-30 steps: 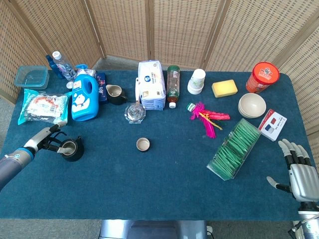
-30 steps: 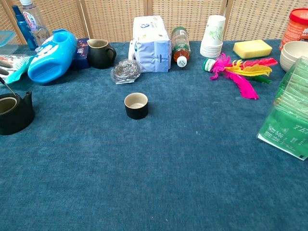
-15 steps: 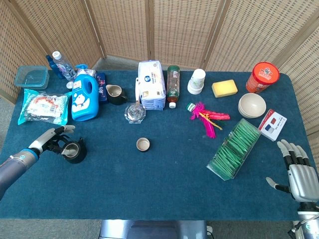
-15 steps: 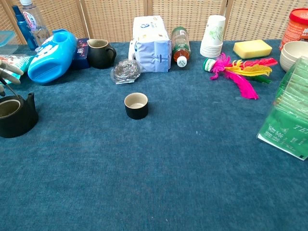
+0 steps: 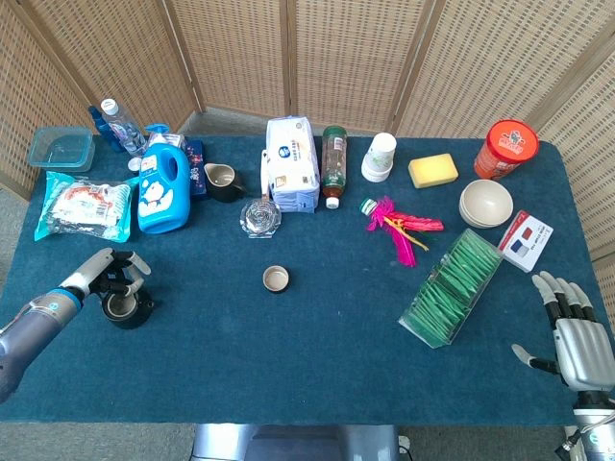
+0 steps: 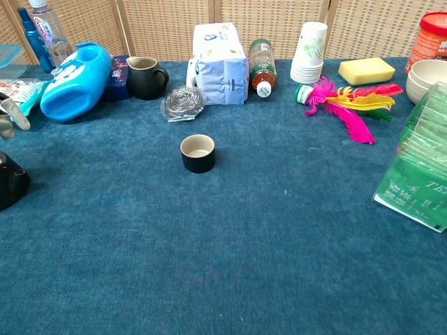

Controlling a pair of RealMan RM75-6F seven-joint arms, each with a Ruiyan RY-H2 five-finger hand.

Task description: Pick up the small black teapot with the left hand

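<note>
The small black teapot (image 5: 125, 308) is at the left side of the blue table, near the front. My left hand (image 5: 104, 274) is over its far side with fingers curled around its handle, gripping it. The chest view shows only the teapot's right edge (image 6: 10, 185) at the left border, with fingertips (image 6: 15, 114) of the left hand above it. My right hand (image 5: 577, 336) hangs off the table's right front corner, fingers spread, holding nothing.
Behind the teapot lie a snack bag (image 5: 85, 206) and a blue detergent bottle (image 5: 161, 187). A small black cup (image 5: 276, 279) stands mid-table, with a steel scrubber (image 5: 260, 218) and black pitcher (image 5: 223, 181) behind it. A green sachet box (image 5: 452, 288) lies at right.
The left hand closed over the teapot, and the teapot has shifted left and toward the front edge; in the chest view the teapot has slid mostly out of frame. The right hand barely moved.
</note>
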